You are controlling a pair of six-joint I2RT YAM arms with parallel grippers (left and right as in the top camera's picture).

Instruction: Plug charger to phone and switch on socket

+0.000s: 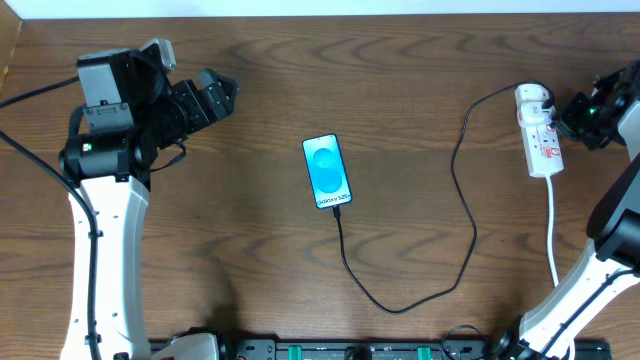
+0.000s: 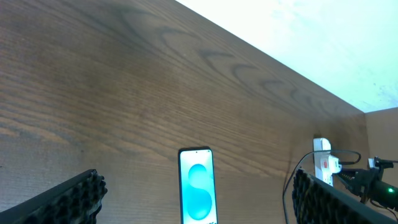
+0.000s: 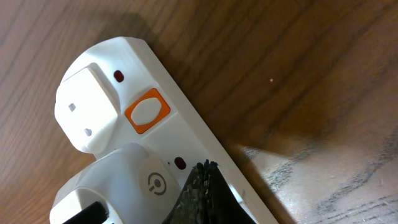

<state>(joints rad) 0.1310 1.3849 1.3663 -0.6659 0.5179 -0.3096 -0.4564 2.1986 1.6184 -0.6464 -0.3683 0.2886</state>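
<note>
Socket, seen from overhead, lies far right on the table, the charger running from it to the lower end of the phone; the left gripper stands spread, empty, well apart. Left wrist: phone ahead, nothing between the pads. Right wrist: its white face, the right gripper pinched closed on nothing above it, near the orange switch. Light rigid plastic, likely to slide: press the switch squarely rather than grasp
</note>
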